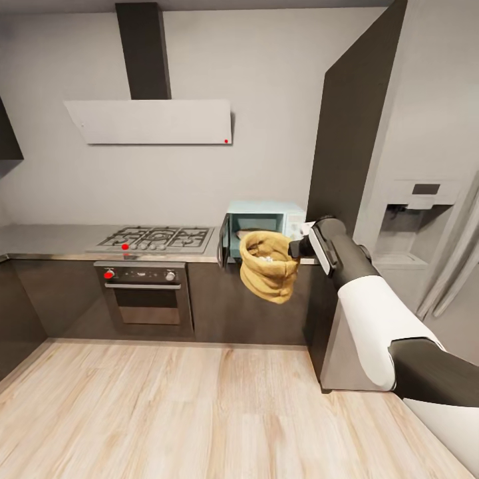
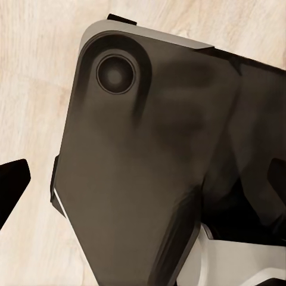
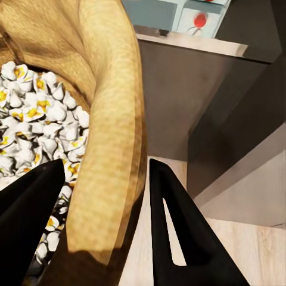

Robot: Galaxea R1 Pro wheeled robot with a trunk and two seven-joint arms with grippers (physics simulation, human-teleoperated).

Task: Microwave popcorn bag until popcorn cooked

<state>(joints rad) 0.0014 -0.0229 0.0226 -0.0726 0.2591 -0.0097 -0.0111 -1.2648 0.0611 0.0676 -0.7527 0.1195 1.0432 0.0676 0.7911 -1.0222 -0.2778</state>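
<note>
1. Far to the left of the jaws in the head view, the grey counter (image 1: 46, 241) runs along the wall above dark cabinet fronts, with a pale extractor hood (image 1: 150, 121) high on the wall over it.
2. Nearer the jaws, a gas hob (image 1: 158, 238) with black grates is set into the counter, and a black built-in oven (image 1: 144, 291) with a silver handle sits below it.
3. Just left of and behind the jaws stands the microwave (image 1: 266, 216), pale mint-blue, on the counter's right end; its door hangs open toward the hob side and the cavity is visible.
4. The popcorn bag (image 1: 269, 266) hangs in the air in front of the microwave's opening, outside the cavity and clear of the counter's top. Its rolled rim is tilted.
5. The right wrist view shows the popcorn (image 3: 33, 128) inside the bag: a heap of white, puffed pieces with yellow centres.
6. The right gripper (image 1: 298, 247) has its jaws pinched on the bag's rim at the bag's right side; in the right wrist view one finger (image 3: 27, 205) is inside the bag over the popcorn and the other outside its wall.
7. The left gripper's jaws: cannot tell; the left wrist view shows a dark robot part (image 2: 137, 173) over the pale wood floor (image 2: 30, 71).
8. To the right of the jaws, a tall dark panel (image 1: 346, 133) and a grey fridge with a dispenser (image 1: 412, 219).
</note>
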